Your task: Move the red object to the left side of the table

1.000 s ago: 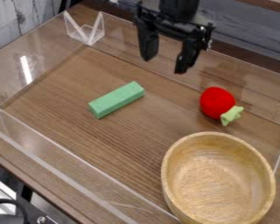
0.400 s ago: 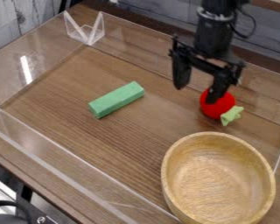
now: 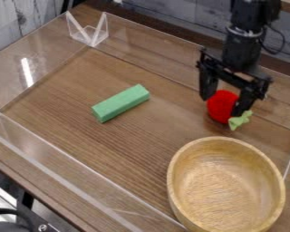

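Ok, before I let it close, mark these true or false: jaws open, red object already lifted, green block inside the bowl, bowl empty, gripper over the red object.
1. The gripper has its jaws open. True.
2. The red object is already lifted off the table. False: it lies on the wood, not gripped.
3. The green block sits inside the wooden bowl. False: it lies on the table, well apart from the bowl.
4. The bowl is empty. True.
5. The gripper stands over the red object, a finger on either side. True.
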`<move>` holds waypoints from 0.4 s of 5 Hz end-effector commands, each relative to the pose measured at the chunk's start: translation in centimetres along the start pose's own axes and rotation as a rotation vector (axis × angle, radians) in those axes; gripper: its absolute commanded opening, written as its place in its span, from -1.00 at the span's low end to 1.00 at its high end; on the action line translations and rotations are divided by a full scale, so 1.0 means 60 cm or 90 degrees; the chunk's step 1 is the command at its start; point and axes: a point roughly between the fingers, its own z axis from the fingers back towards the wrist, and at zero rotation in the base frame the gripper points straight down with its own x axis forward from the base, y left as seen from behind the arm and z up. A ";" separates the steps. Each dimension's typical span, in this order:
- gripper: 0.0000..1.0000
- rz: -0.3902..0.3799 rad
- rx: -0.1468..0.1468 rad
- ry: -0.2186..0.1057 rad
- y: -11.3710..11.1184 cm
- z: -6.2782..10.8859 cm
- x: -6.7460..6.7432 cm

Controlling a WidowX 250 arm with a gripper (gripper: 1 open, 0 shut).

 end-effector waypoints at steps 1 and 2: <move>1.00 -0.006 0.003 -0.074 -0.002 0.037 0.022; 1.00 0.001 -0.003 -0.110 0.002 0.057 0.018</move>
